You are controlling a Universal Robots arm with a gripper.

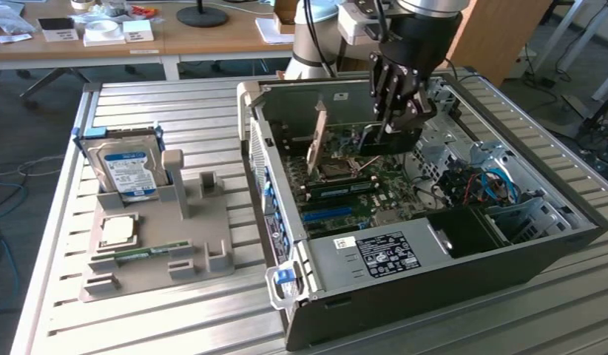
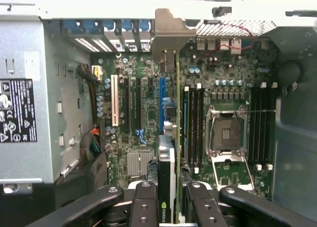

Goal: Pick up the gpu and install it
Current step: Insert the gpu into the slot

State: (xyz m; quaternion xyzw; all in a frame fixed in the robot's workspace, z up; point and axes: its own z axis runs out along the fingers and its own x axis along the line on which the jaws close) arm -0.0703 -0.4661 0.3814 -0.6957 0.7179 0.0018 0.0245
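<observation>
We are at the install step. The black gripper (image 2: 170,197) has its fingers clamped on the thin, flat, dark gpu card (image 2: 168,162). The card stands on edge, low over the green motherboard (image 2: 133,133), inside the open grey metal computer case (image 1: 403,251). We judge that seating it calls for exact alignment with the slot.

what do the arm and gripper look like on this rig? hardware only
The arm has pale grey rounded tube sections and ends in a black cylindrical wrist, with black cables running alongside. The gripper is black. Its two fingers are built of jointed link bars with round silver pins at the pivots. No markings are legible on it.
</observation>
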